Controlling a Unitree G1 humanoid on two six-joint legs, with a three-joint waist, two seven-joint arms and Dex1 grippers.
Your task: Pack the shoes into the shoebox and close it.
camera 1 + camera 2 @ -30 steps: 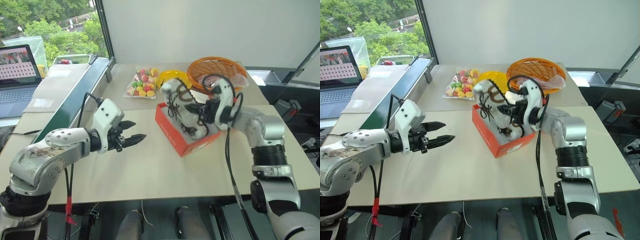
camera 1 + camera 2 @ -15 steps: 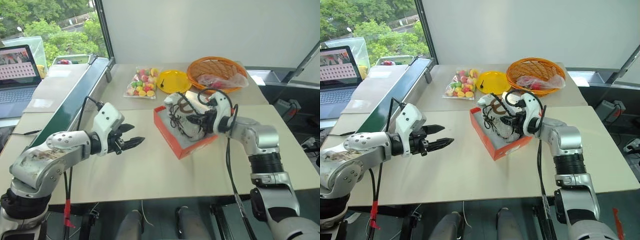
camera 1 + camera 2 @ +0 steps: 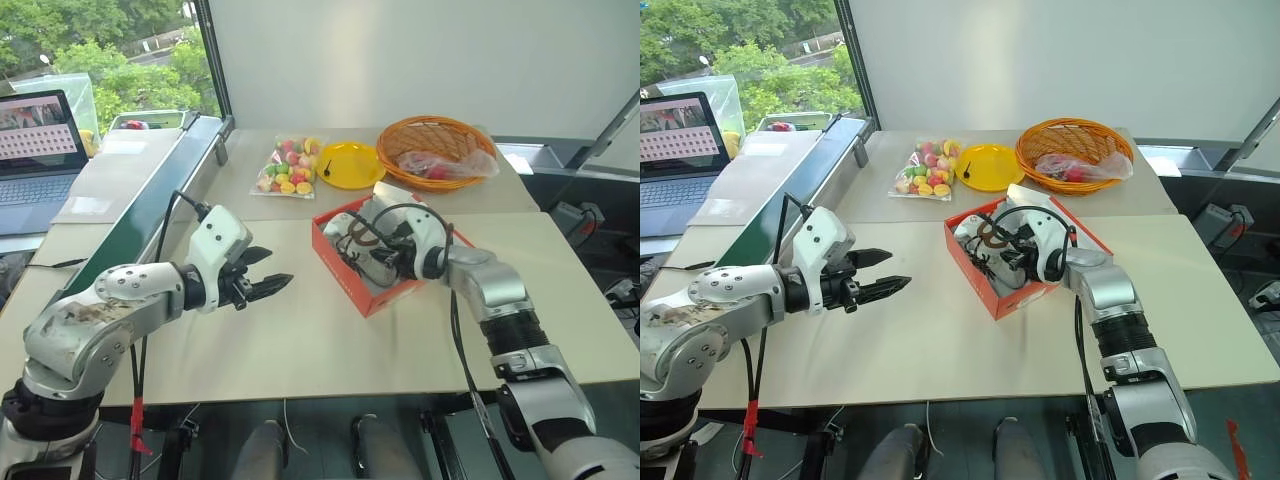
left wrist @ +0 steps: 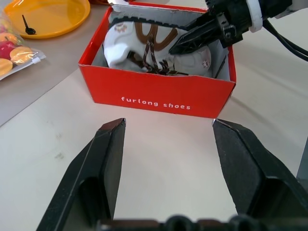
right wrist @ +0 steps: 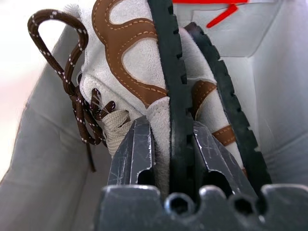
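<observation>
The red-orange shoebox point(image 3: 341, 263) stands open in the middle of the table, its pale lid point(image 3: 388, 192) tipped back on the far side. Both cream shoes point(image 4: 139, 45) with dark laces lie on their sides inside it, soles next to each other. My right gripper point(image 5: 171, 126) reaches down into the box and is shut on the sole edge of one shoe point(image 5: 126, 57). That right gripper point(image 3: 387, 255) also shows from the head. My left gripper point(image 3: 276, 269) hovers open and empty over the table, left of the box, pointing at its red side wall point(image 4: 159, 94).
At the back of the table sit an orange wicker basket point(image 3: 432, 146) holding a plastic bag, a yellow plate point(image 3: 350, 165) and a bag of coloured sweets point(image 3: 285, 166). A green rail point(image 3: 150, 210) and a laptop point(image 3: 35, 140) are at the left.
My right gripper has come down with the shoe, from above the box into it. The left gripper has stayed where it was, still open.
</observation>
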